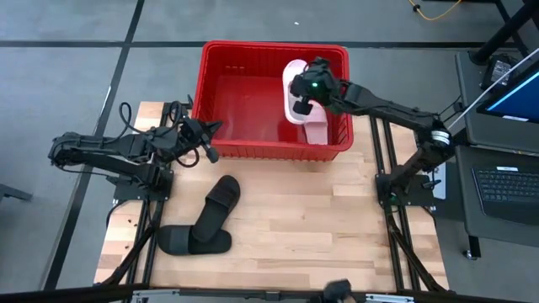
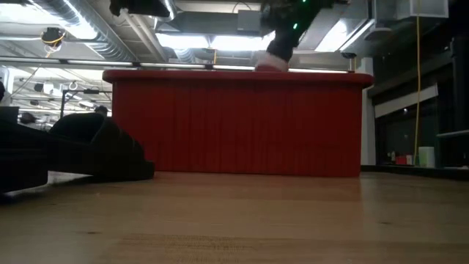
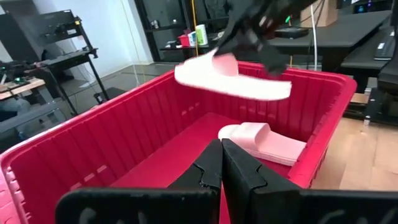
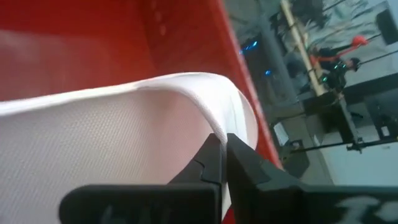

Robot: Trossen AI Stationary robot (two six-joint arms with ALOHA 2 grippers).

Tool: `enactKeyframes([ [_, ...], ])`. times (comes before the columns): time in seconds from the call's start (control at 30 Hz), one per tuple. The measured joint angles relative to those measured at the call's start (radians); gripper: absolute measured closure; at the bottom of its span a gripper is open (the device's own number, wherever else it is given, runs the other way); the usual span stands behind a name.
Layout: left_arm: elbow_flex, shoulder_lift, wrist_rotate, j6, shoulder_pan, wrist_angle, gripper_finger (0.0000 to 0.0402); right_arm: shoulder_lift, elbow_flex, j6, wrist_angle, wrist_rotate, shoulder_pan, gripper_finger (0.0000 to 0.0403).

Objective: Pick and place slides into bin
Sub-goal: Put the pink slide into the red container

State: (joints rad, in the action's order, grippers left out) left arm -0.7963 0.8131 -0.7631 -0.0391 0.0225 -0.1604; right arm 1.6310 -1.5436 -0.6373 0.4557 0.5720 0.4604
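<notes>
The red bin [image 1: 221, 93] stands at the table's far side. One pink slide [image 3: 264, 142] lies on its sole on the bin floor near the right wall, and also shows in the high view [image 1: 317, 131]. My right gripper [image 1: 301, 94] is over the bin's right part, shut on the second pink slide [image 3: 230, 79]. Two black slides [image 1: 221, 202] [image 1: 190, 240] lie on the table near the left, touching each other. My left gripper [image 1: 207, 145] is shut and empty at the bin's near left wall. My right gripper pinches the pink slide's wide strap [image 4: 214, 106] at its edge between the two fingers. It comes from above, slanting from the table's right. The slide [image 1: 295, 84] is lifted clear and roughly level, above the bin floor and about level with the rim.
The bin's left half [image 3: 186, 134] has bare floor. The wooden table [image 1: 320, 227] shows bare boards near and right of the black slides. In the low view the bin's near wall [image 2: 234, 121] fills the middle, with the black slides [image 2: 95, 150] at the left.
</notes>
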Motion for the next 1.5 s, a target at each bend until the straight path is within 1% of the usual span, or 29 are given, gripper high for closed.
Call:
enactKeyframes([
  [0.2, 0.000, 0.000, 0.000, 0.000, -0.006, -0.001, 0.0400, 0.110, 0.000, -0.003, -0.005, -0.002, 0.036, 0.0393],
  [0.37, 0.000, 0.000, 0.000, 0.000, -0.006, -0.001, 0.0400, 0.166, 0.000, -0.003, -0.022, -0.002, 0.046, 0.0393],
  [0.53, 0.000, 0.000, 0.000, 0.000, -0.006, -0.001, 0.0400, 0.208, 0.000, -0.003, -0.025, -0.084, 0.049, 0.0393],
  [0.73, 0.000, 0.000, 0.000, 0.000, -0.006, -0.001, 0.0400, 0.253, 0.000, -0.048, -0.034, -0.097, 0.048, 0.0393],
  [0.87, 0.000, 0.000, 0.000, 0.000, -0.006, -0.001, 0.0400, 0.276, 0.000, -0.049, -0.030, -0.096, 0.048, 0.0394],
  [1.0, 0.000, 0.000, 0.000, 0.000, -0.006, -0.001, 0.0400, 0.304, 0.000, -0.048, -0.026, -0.127, 0.048, 0.0394],
  [1.13, 0.000, 0.000, 0.000, 0.000, -0.006, -0.001, 0.0400, 0.324, 0.000, -0.048, -0.023, -0.130, 0.048, 0.0394],
  [1.33, 0.000, 0.000, 0.000, 0.000, -0.006, -0.002, 0.0400, 0.326, 0.000, -0.047, -0.019, -0.130, 0.048, 0.0394],
  [1.5, 0.000, 0.000, 0.000, 0.000, -0.006, -0.002, 0.0400, 0.326, 0.000, -0.046, 0.020, -0.132, 0.048, 0.0394],
])
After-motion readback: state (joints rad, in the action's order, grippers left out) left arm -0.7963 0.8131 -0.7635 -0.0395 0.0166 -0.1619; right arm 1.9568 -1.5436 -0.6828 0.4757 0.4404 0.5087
